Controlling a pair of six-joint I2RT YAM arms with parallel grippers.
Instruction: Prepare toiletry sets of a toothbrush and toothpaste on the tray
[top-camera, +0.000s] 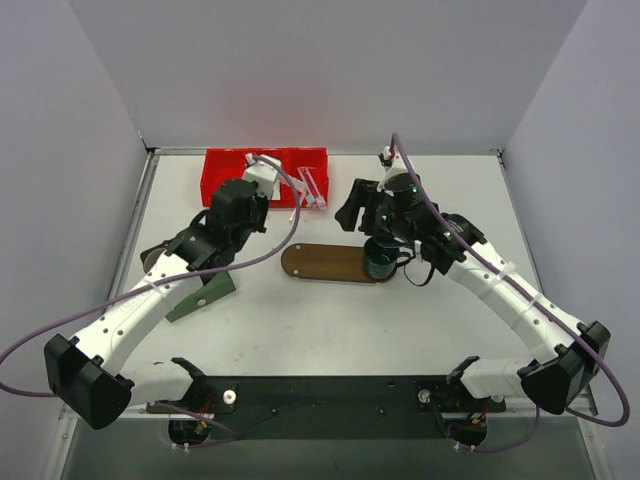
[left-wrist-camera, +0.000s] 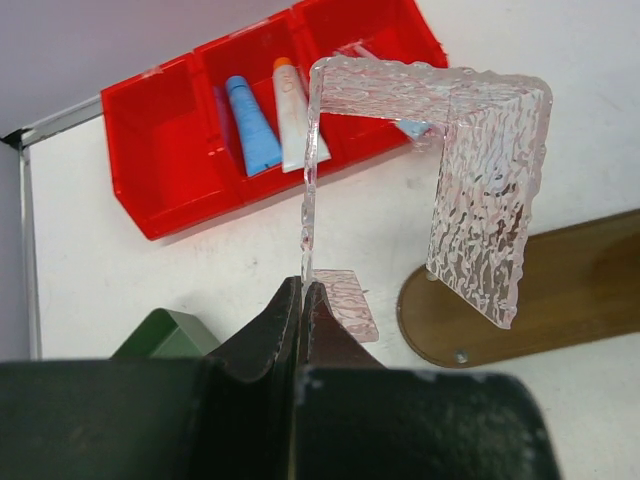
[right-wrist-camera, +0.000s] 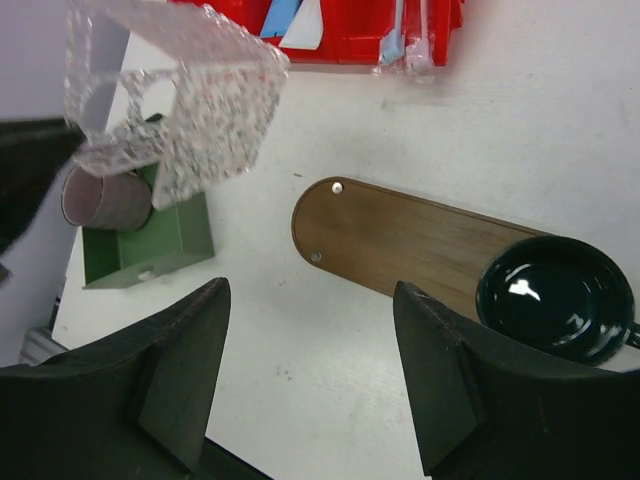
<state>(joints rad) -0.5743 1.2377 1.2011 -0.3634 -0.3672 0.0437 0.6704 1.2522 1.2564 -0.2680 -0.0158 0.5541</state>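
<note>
Left fingers (left-wrist-camera: 275, 335) pinch a clear stand's (left-wrist-camera: 485, 170) thin wall, right fingers (right-wrist-camera: 170, 370) wide over the tray (right-wrist-camera: 400, 240); tubes (left-wrist-camera: 250, 125) look light, soft, slick, so take them mid-body.

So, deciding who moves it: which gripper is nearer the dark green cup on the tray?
Right. The right gripper hangs open over the tray, just beside the cup. The left gripper is off by the red bin, shut on a clear plastic bracket.
</note>
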